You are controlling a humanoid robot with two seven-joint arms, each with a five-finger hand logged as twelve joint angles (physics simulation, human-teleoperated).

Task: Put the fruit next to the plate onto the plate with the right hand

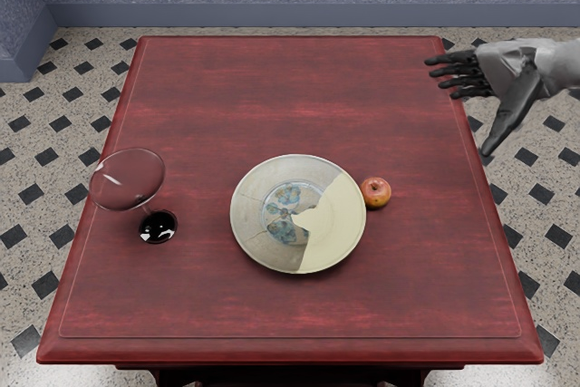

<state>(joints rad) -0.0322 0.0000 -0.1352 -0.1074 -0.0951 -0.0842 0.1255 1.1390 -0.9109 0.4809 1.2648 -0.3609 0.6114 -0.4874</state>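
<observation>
A small red-orange apple (376,191) lies on the dark red table, touching or nearly touching the right rim of a round ceramic plate (337,240) with a blue pattern in its middle. My right hand (458,74) hovers over the table's far right edge, well behind and to the right of the apple. Its fingers are spread and hold nothing. The left arm does not show.
A wine glass (127,180) with a dark base stands at the table's left side. The table (272,97) is bordered by a checkered floor on all sides and a grey-blue wall at the back.
</observation>
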